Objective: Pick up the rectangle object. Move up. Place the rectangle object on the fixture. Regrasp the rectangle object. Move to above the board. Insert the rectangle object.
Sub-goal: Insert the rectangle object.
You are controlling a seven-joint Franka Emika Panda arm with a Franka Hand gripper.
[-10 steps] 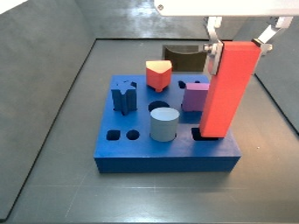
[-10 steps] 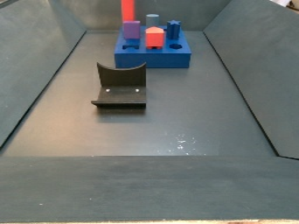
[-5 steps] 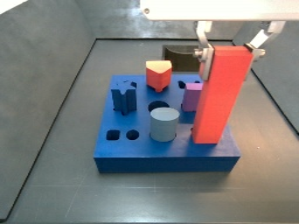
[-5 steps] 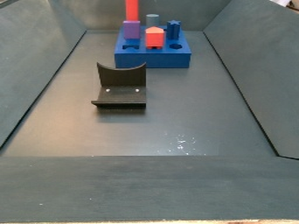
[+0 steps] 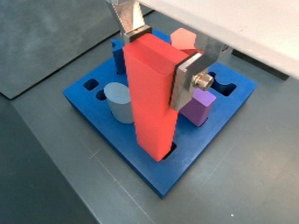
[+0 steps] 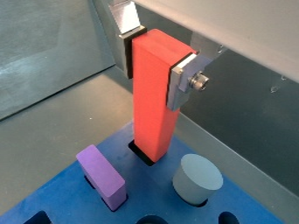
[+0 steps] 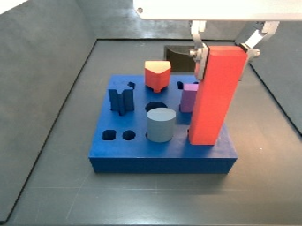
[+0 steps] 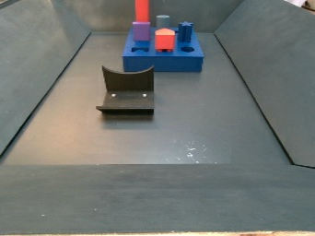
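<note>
The rectangle object (image 7: 214, 95) is a tall red-orange bar standing upright on the blue board (image 7: 130, 155). Its lower end sits partly over a slot near the board's edge in both wrist views (image 5: 155, 96) (image 6: 156, 96). My gripper (image 7: 224, 51) is shut on the bar's top, with a silver finger pressed on each side (image 5: 187, 79) (image 6: 183, 80). The dark brown fixture (image 8: 127, 90) stands on the floor apart from the board (image 8: 164, 61). It also shows behind the board (image 7: 179, 56). The bar's top is cut off at the edge of a side view (image 8: 143, 9).
On the board stand a purple block (image 7: 186, 95), a pale blue cylinder (image 7: 161, 124), a red-and-cream wedge-topped block (image 7: 158, 75) and a dark blue peg (image 7: 123, 95). Small open holes (image 7: 118, 136) lie near one corner. Sloped grey walls surround the floor.
The bar has moved a little left in a side view with the gripper still on it. The board has shifted slightly left in a side view.
</note>
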